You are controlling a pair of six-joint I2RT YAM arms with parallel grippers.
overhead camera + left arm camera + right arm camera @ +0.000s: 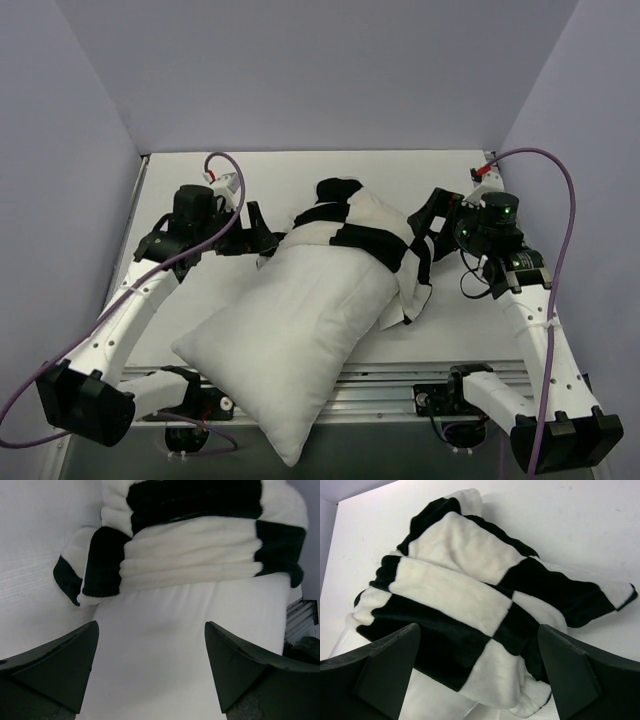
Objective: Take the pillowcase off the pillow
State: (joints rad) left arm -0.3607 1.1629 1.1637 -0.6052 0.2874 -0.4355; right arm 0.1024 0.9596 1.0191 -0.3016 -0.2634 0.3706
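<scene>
Pillowcase sits bunched over the far end of the pillow, so little remains to pull; left fingers and right fingers flank that end, wide open, holding nothing, probably for a new grip

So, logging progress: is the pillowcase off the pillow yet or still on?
Partly on: the pillowcase is bunched around the far end of the pillow, most of it bare.

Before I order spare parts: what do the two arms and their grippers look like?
The left arm and right arm have white links, black joints and black end blocks. Both carry looping purple cables. The left gripper and right gripper have matt black, wedge-shaped fingers. A small green light shows on the right wrist.
</scene>
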